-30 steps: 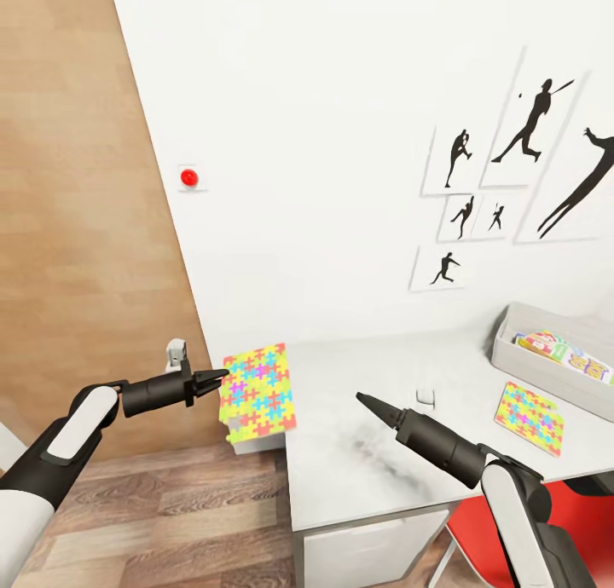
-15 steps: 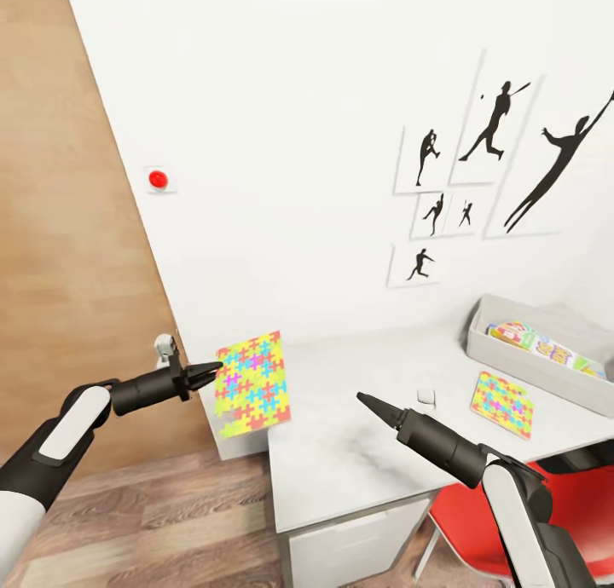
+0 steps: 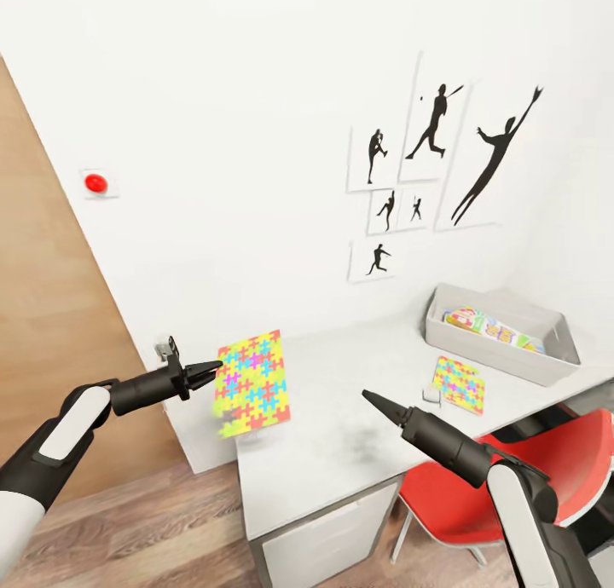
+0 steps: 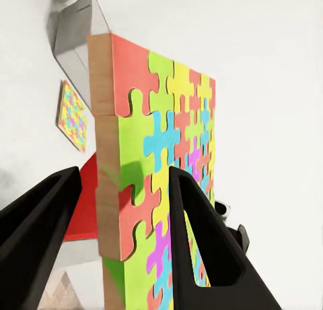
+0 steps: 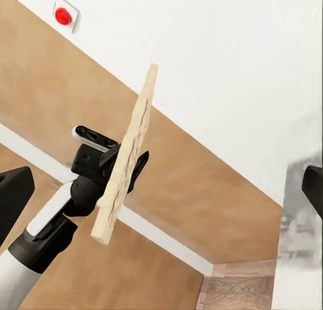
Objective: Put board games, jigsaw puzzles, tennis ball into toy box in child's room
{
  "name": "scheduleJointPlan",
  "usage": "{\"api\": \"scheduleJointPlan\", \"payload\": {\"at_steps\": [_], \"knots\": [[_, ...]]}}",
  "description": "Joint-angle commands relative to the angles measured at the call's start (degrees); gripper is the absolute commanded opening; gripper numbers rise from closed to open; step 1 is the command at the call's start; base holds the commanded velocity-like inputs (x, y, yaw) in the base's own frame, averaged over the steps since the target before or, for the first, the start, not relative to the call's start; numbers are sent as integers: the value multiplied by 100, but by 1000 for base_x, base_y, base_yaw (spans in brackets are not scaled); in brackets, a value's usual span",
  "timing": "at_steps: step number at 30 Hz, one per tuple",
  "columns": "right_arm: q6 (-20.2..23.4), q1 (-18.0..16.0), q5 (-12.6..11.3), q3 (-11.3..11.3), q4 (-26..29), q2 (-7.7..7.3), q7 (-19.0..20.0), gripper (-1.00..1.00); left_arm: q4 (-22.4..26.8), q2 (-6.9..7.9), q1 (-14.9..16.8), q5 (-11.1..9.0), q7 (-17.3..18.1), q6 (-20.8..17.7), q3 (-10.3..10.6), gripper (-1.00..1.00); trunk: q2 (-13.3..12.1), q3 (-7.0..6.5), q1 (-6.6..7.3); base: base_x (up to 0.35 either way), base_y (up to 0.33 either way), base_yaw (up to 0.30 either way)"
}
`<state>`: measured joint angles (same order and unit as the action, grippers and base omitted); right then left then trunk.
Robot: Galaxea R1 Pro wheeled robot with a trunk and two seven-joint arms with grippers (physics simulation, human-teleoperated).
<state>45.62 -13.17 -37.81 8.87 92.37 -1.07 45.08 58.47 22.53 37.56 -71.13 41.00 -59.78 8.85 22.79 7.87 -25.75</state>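
The task was partly done. The toy box [image 3: 546, 368] stood at the far end of the counter [image 3: 341, 452], against the wall, and already held at least one printed game box [image 3: 490, 328] lying flat inside it; how many games were in there, and whether the tennis ball was among them, could not be told from the head view.

One jigsaw puzzle [image 3: 252, 383] was off the counter, held upright on edge at the counter's near end, with the left tool [image 3: 217, 367] clamped on one side edge. In the left wrist view, the fingers [image 4: 202, 242] sat on either face of the box. It was well apart from the toy box, so the carry across was judged to remain.

The second puzzle [image 3: 459, 384] lay flat on the counter just beside the toy box, not yet put in.

The right tool [image 3: 369, 397] hovered over the counter with nothing in it, its fingers spread wide apart.
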Motion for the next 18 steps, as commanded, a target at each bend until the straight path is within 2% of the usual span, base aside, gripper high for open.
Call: {"api": "scheduleJointPlan", "payload": {"at_steps": [1,8,18], "knots": [[33,-7,-13,27,0,1,9,100,-3,5,6,-6,31,-16,10,-100,12,12,-3,0,0,-279],[41,-10,-15,118,0,1,10,100,-3,5,6,-6,31,-16,26,-100,12,12,-3,0,0,-279],[43,-10,-15,137,0,-6,10,100,-3,5,6,-6,40,-16,29,-100,12,12,-3,0,0,-279]]}}
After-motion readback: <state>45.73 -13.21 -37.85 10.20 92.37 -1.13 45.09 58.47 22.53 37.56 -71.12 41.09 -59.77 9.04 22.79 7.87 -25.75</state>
